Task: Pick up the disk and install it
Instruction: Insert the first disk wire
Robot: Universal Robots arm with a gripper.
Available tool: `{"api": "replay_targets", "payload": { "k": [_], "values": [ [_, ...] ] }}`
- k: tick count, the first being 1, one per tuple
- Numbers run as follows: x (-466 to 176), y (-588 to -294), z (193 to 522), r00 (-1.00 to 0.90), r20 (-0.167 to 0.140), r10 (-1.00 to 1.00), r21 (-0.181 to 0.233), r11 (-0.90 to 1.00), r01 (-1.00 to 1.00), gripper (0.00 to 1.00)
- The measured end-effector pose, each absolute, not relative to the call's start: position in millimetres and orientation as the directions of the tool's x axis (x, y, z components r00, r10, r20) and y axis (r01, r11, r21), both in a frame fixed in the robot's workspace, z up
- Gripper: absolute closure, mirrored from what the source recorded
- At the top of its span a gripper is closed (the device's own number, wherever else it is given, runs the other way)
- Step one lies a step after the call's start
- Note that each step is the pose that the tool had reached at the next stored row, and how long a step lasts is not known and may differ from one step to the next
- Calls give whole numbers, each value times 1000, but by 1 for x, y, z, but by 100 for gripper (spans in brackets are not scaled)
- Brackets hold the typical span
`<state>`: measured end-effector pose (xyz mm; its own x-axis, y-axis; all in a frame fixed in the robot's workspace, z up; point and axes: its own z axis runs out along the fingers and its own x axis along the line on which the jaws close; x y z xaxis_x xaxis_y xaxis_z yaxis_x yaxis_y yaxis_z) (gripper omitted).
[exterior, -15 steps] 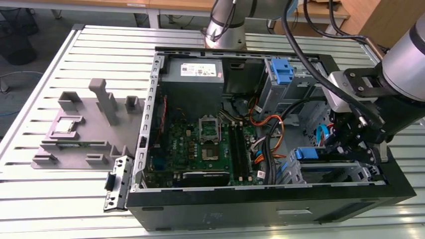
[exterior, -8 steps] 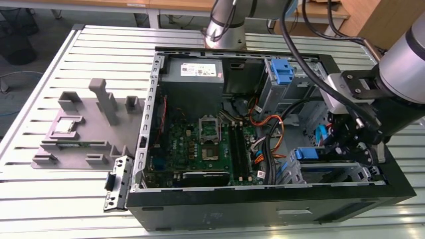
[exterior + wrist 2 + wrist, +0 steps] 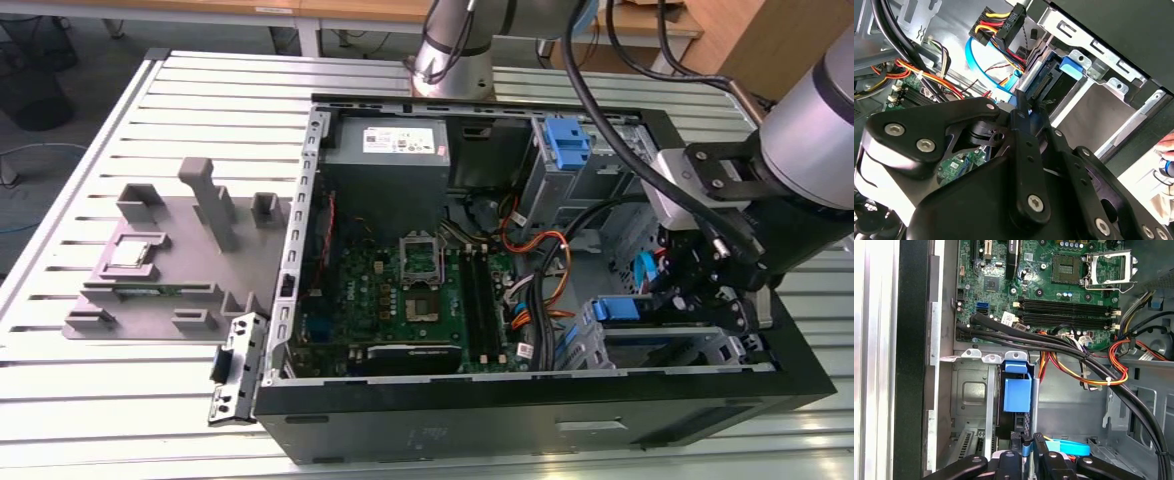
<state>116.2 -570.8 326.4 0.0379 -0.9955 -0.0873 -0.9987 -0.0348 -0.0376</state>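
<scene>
The disk stands on edge in the drive cage at the near right corner of the open computer case. Its blue carrier faces up. In the exterior view its blue tab shows at the cage's top. My gripper hangs directly over the carrier's rear end, fingers drawn close with a sliver of blue carrier pinched between them. In the second wrist view the gripper sits just behind the disk's connector edge. In the exterior view the gripper is over the cage.
A black cable bundle and orange-yellow wires cross close to the cage, and a light blue cable lies by my fingers. The motherboard fills part of the case floor. An upright blue latch stands at the back. A grey fixture sits on the table.
</scene>
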Motion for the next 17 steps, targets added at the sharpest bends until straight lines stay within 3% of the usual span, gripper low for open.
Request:
{"api": "replay_targets", "payload": {
  "k": [17],
  "values": [
    [116, -571, 339, 38, -87, -995, -38, -35, -999, 77]
  ]
}}
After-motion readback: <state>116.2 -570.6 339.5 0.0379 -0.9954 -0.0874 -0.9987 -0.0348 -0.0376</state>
